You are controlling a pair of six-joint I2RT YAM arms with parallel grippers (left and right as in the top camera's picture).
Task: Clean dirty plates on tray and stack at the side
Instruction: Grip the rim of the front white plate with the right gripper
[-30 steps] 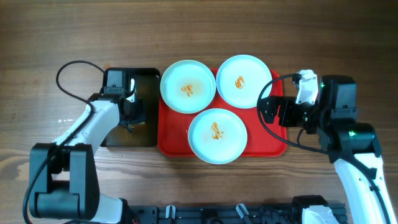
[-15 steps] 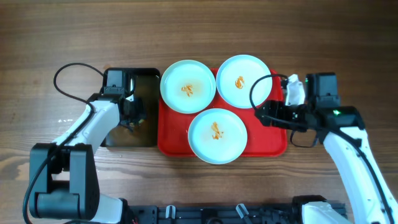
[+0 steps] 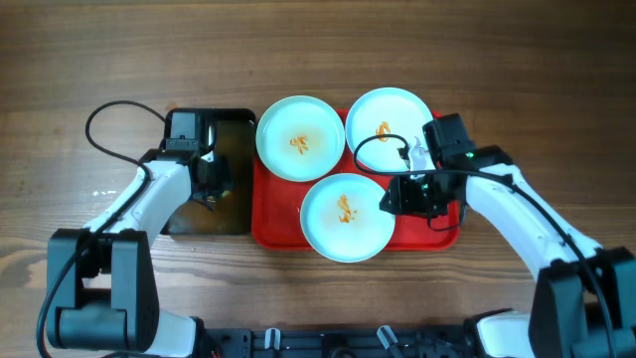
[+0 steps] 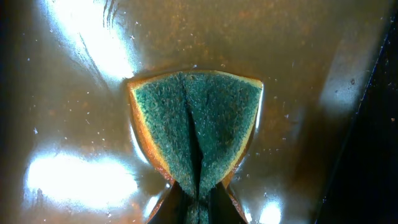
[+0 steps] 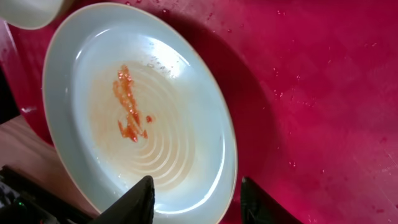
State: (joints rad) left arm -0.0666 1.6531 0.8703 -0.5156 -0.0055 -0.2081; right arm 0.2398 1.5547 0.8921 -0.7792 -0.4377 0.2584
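Three pale plates lie on the red tray (image 3: 443, 235), each with an orange smear: one back left (image 3: 300, 138), one back right (image 3: 388, 127), one in front (image 3: 343, 217). My right gripper (image 3: 396, 197) is at the front plate's right rim. In the right wrist view its jaws (image 5: 196, 182) stand open astride that rim, one finger over the plate (image 5: 134, 118), the other over the tray (image 5: 311, 93). My left gripper (image 3: 209, 185) is low in the black tray (image 3: 235, 127), shut (image 4: 198, 196) on a green-topped sponge (image 4: 196, 118) that folds under the pinch.
The black tray's floor (image 4: 298, 74) is wet and shiny, with its dark wall at the right. It stands just left of the red tray. Bare wooden table (image 3: 556, 80) lies to the right of and behind the trays. Arm cables loop near both wrists.
My right arm swung left from beside the tray to the front plate's right rim, its jaws narrowing. My left gripper closed on the sponge in the black tray.
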